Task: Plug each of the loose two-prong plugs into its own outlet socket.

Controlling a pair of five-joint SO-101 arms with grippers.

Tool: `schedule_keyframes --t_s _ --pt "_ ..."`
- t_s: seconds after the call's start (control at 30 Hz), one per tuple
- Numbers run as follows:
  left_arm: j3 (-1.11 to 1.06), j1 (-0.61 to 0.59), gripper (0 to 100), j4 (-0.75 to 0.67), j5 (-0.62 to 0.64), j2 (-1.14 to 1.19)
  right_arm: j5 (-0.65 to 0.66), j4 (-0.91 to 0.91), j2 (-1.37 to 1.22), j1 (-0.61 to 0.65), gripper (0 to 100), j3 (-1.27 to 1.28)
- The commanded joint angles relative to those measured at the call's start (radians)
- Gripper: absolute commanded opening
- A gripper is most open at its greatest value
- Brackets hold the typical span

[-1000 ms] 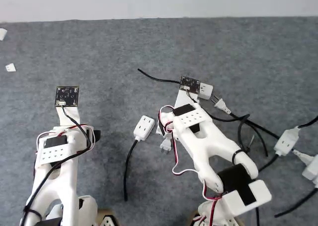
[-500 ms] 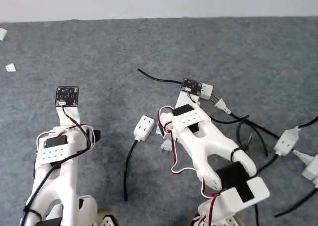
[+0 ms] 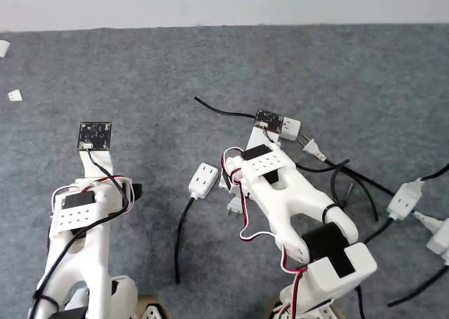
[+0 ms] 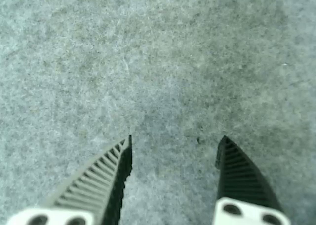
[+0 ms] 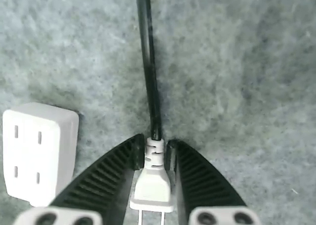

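Note:
My right gripper is shut on a white two-prong plug, its prongs pointing toward the camera. The plug's black cord runs away across the grey carpet. Close beside the plug lies a white outlet block. From above, the right arm's wrist stands mid-table, with the cord trailing left of it and the white block just to its left. My left gripper is open over bare carpet, and its wrist is at the left. A loose plug lies right of the right wrist.
The same white outlet block and the held plug lie between the arms. More white plugs or outlets with black cords sit at the right edge. Two paper scraps lie far left. Open carpet fills the back.
The right arm's elbow and lower links have shifted slightly left, while its wrist has stayed almost in place. The left arm has not moved.

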State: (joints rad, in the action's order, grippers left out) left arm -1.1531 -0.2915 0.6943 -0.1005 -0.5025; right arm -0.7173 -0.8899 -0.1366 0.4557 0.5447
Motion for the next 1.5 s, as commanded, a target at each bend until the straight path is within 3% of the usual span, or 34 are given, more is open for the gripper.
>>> schedule_keyframes --t_s 0.0,0.13,0.6,0.67,0.8,0.97,1.2,1.37,1.47 --pt "0.050 0.006 26 -0.021 -0.006 -0.003 -0.009 0.010 -0.015 0.010 7.8 -0.037" --pt "0.050 0.006 26 -0.021 -0.008 -0.003 0.048 0.008 -0.013 0.010 0.7 -0.038" --pt "0.050 0.008 26 -0.017 -0.008 -0.002 0.146 -0.120 0.232 -0.024 0.8 -0.017" --pt "0.073 0.015 26 0.038 -0.012 0.003 0.170 -0.119 0.269 -0.021 0.8 0.002" --pt "0.134 0.114 26 0.150 -0.046 0.092 0.218 -0.088 0.340 -0.018 0.8 0.054" --pt "0.282 0.224 26 0.242 -0.041 0.262 0.305 0.099 0.433 -0.025 0.8 0.173" --pt "0.378 0.367 26 0.256 0.046 0.302 0.387 0.329 0.478 -0.048 0.8 0.313" --pt "0.378 0.430 26 0.261 0.080 0.213 0.396 0.357 0.470 -0.093 0.8 0.315" --pt "0.420 0.439 25 0.270 0.141 0.221 0.486 0.300 0.499 -0.085 0.8 0.315"
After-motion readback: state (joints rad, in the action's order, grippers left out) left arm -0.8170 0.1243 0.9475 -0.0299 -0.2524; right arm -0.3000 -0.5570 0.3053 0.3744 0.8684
